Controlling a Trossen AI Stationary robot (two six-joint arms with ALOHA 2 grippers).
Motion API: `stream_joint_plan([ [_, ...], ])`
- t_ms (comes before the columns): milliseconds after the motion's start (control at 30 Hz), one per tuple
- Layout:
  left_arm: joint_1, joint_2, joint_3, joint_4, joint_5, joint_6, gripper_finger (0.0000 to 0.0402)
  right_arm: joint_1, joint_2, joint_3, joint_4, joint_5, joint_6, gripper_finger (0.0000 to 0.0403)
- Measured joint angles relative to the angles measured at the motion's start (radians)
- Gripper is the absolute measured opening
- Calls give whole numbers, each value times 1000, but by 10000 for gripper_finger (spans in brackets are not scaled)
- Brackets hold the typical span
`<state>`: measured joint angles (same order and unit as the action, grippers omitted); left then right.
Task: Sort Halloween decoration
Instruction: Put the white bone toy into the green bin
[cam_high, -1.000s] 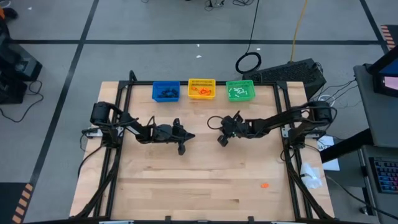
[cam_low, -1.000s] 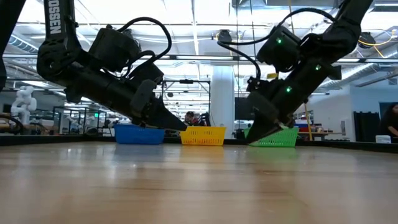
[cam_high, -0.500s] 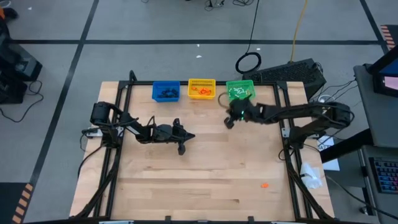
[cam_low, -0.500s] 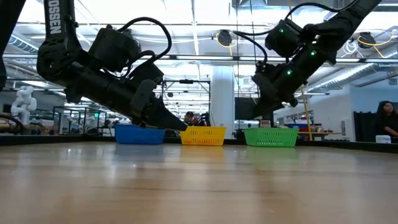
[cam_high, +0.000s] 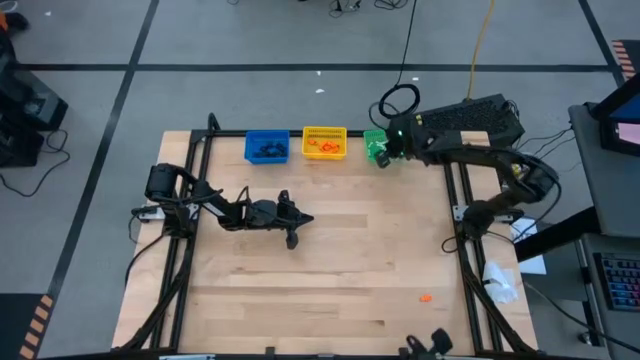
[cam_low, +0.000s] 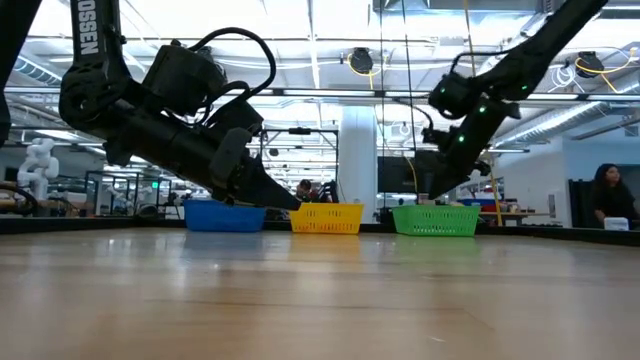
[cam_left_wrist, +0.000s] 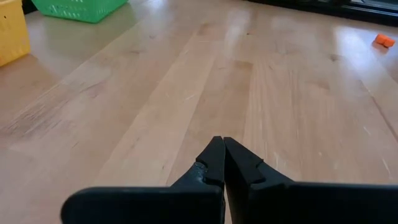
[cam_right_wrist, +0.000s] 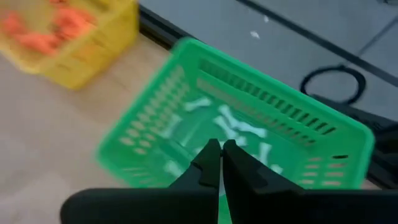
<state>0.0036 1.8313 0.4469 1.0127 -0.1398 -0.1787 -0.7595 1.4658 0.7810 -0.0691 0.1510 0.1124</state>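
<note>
low view: "ossen" lettering on left arm (cam_low: 100, 60)

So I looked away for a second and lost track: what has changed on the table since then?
The right gripper swung from mid-table to the far edge and now hangs over the green bin, fingers shut; whether it carries anything cannot be seen. The left gripper stayed shut and low over the table. The blue bin, yellow bin and the stray orange piece did not move.

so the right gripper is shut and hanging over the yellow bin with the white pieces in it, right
Not quite: the right gripper is shut, but it hangs over the green bin, which holds the white pieces. The right wrist view shows it. The yellow bin holds orange pieces.
</note>
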Motion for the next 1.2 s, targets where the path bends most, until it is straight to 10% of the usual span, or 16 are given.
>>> stream_joint_plan([
  [400,0,0,0,-4,0,0,0,-136,214,192,-235,5,-3,0],
  [1200,0,0,0,-5,0,0,0,-102,143,202,-488,4,34,55],
])
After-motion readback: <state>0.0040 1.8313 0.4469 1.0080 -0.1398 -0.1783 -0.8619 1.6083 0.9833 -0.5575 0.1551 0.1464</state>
